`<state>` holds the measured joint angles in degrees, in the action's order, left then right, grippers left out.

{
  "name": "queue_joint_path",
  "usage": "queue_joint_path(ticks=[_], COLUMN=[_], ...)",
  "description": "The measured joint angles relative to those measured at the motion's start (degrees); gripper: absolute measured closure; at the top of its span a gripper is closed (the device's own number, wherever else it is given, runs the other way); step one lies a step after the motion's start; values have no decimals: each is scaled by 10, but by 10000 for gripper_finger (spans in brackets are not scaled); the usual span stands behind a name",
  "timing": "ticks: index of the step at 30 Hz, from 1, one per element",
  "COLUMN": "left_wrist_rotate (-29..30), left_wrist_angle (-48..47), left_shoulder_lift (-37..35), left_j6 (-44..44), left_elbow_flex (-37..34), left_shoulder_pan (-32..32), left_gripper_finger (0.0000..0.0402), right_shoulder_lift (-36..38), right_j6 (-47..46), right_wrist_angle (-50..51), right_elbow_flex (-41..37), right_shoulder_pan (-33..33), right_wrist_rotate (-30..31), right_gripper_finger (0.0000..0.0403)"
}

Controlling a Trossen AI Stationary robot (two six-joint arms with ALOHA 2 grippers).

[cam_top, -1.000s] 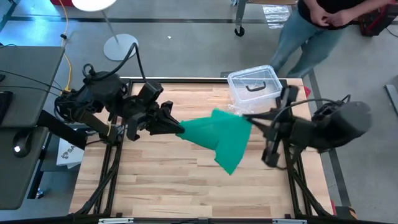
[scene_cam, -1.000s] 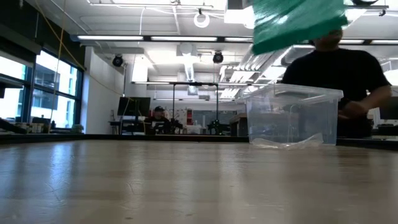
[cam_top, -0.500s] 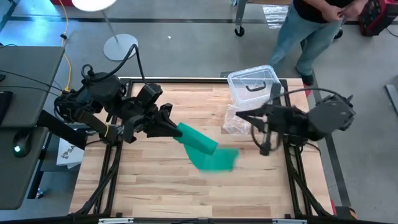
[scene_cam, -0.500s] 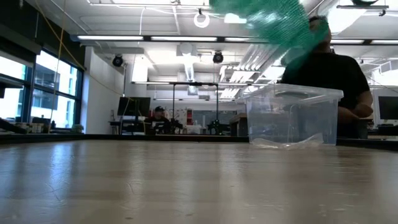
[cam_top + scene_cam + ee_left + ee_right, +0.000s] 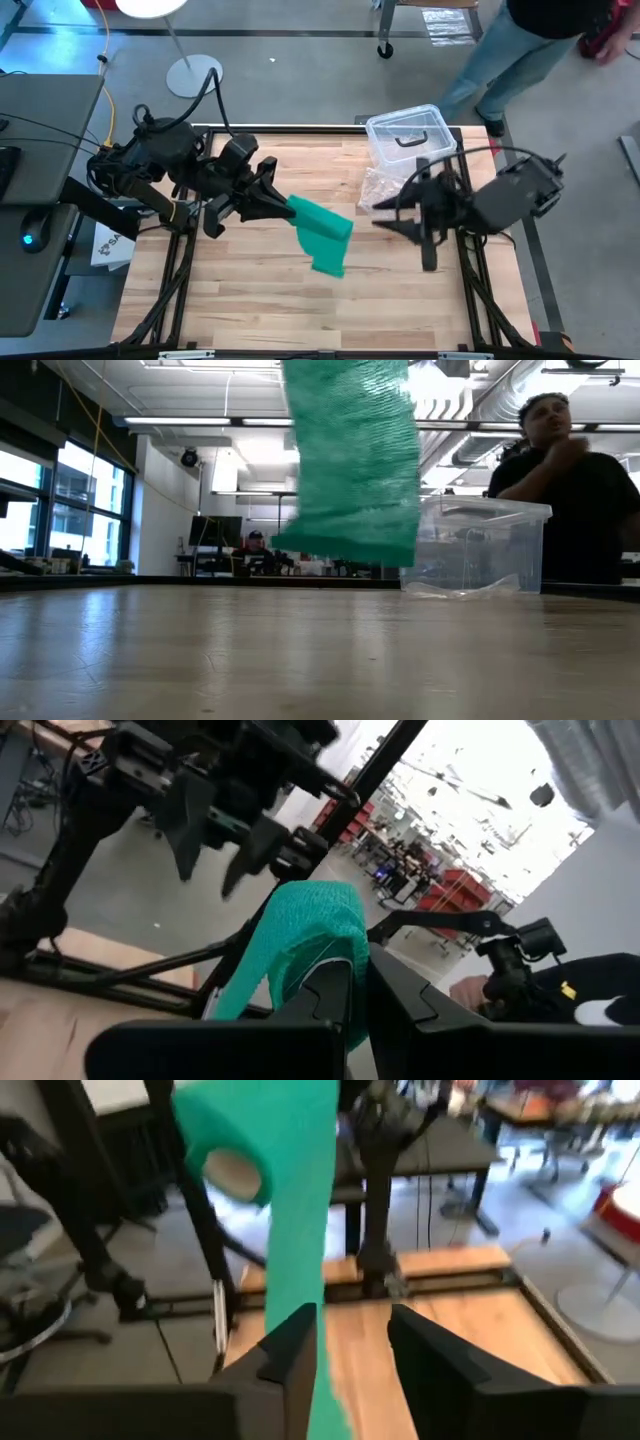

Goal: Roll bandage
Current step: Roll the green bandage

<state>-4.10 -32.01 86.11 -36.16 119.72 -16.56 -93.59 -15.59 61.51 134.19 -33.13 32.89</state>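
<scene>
Bandage (image 5: 320, 236) is swinging free now — right gripper (image 5: 392, 210) has just let go, fingers parted, while left gripper (image 5: 280, 205) keeps pinching one end — rolling isn't finished.

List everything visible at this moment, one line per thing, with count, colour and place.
bandage: one, green, hanging above the table centre from the left gripper
plastic box: one, clear with black handle, far right part of the table
plastic bag: one, clear and crinkly, just in front of the box
table: one, light wood
person: one, dark top, standing beyond the table
left gripper: shut on the bandage's end, left of centre
right gripper: open, right of centre, apart from the bandage
</scene>
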Motion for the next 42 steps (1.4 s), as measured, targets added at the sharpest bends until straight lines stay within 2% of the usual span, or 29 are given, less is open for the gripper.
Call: queue_joint_path(ticks=[2, 5, 10, 13, 24, 31, 36, 42], left_wrist_rotate=[0, 0, 1, 1, -1, 22, 34, 71], left_wrist_angle=[-11, -25, -35, -34, -69, -87, -87, -88], left_shoulder_lift=[0, 0, 0, 0, 0, 0, 0, 0], left_j6=[0, 0, 18, 34, 57, 71, 51, 32], left_elbow_flex=[0, 0, 0, 0, 0, 0, 0, 0], left_shoulder_pan=[0, 0, 0, 0, 0, 0, 0, 0], left_gripper_finger=[391, 391, 391, 391, 391, 391, 391, 391], right_shoulder_lift=[-5, -13, -33, -43, -55, -55, -54, -49], right_j6=[-30, -77, -123, -159, -282, -274, -245, -158], right_wrist_angle=[36, 72, 77, 77, 48, 33, 33, 33], right_elbow_flex=[0, 0, 0, 0, 0, 0, 0, 0], right_shoulder_pan=[-16, -44, -74, -77, -62, -62, -57, -54], right_wrist_rotate=[32, 112, 236, 268, 191, 189, 176, 113], right_gripper_finger=[272, 270, 270, 270, 270, 264, 238, 210])
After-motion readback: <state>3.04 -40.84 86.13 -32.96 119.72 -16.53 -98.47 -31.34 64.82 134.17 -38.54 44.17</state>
